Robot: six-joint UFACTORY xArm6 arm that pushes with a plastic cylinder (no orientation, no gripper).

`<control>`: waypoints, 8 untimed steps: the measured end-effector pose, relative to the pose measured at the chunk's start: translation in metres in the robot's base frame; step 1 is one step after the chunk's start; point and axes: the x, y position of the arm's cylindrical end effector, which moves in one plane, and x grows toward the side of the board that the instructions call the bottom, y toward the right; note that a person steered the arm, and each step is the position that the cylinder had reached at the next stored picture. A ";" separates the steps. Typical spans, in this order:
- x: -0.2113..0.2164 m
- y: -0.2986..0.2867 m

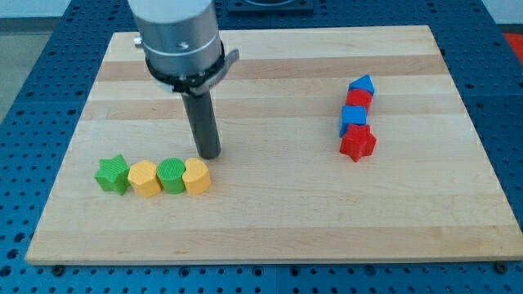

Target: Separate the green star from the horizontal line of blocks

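Note:
A green star lies at the left end of a horizontal line of blocks near the board's lower left. To its right, touching in a row, are a yellow hexagon-like block, a green round block and a yellow heart-like block. My tip is just above and to the right of the yellow heart-like block, close to it, and well right of the green star.
At the view's right a vertical column holds a blue triangle-like block, a red block, a blue cube and a red star. The wooden board lies on a blue perforated table.

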 end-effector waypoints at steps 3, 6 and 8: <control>-0.049 -0.068; -0.044 -0.098; -0.004 -0.098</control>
